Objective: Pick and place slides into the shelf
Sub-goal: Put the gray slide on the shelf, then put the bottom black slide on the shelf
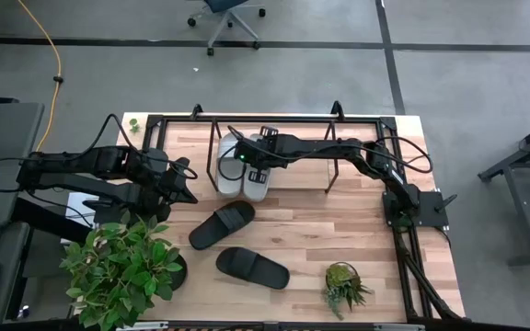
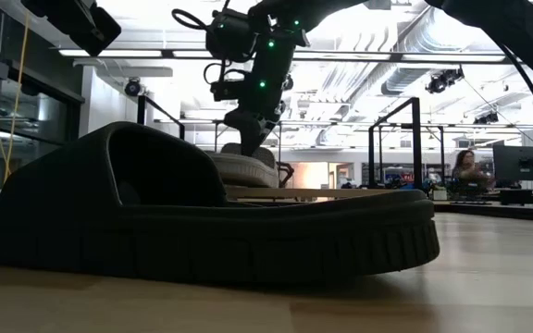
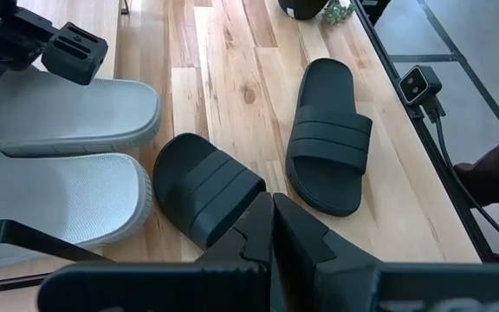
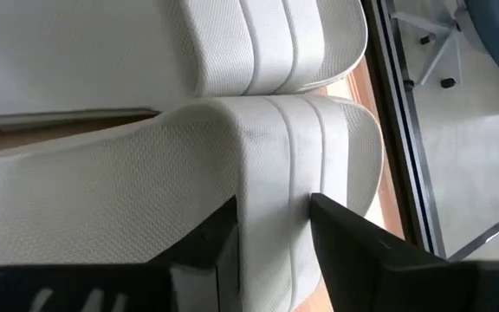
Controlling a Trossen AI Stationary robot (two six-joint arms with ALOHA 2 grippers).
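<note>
A: High view first. Where is the right gripper (image 1: 251, 164)?

B: Reached across the bench (image 1: 339, 216) to the two grey slides (image 1: 242, 175), which lie side by side, touching, at the shelf (image 1: 274, 118) near its left end. Their heel ends poke out past the front rail.

A: Is it gripping one?

B: The right wrist view says yes: the fingers (image 4: 206, 243) sit narrow on either side of the strap of the nearer grey slide (image 4: 258, 217), pinching it. I'd call that a hold, though the view is too close to see how firm it is.

A: And the left gripper (image 1: 180, 179)?

B: Hovering off to the left of the grey pair, fingers pressed together and holding nothing. The left wrist view looks past them at both black slides.

A: Where are those?

B: Loose on the bench, well in front of the shelf: one black slide (image 1: 222, 224) angled just below the grey pair, the other black slide (image 1: 252, 267) nearer the front edge, beside the big plant (image 1: 122, 267).

A: So which step is this?

B: Seating the second grey slide, I'd judge. Next the right arm needs to let go and lift straight off the strap, then a black slide wants picking.
</note>
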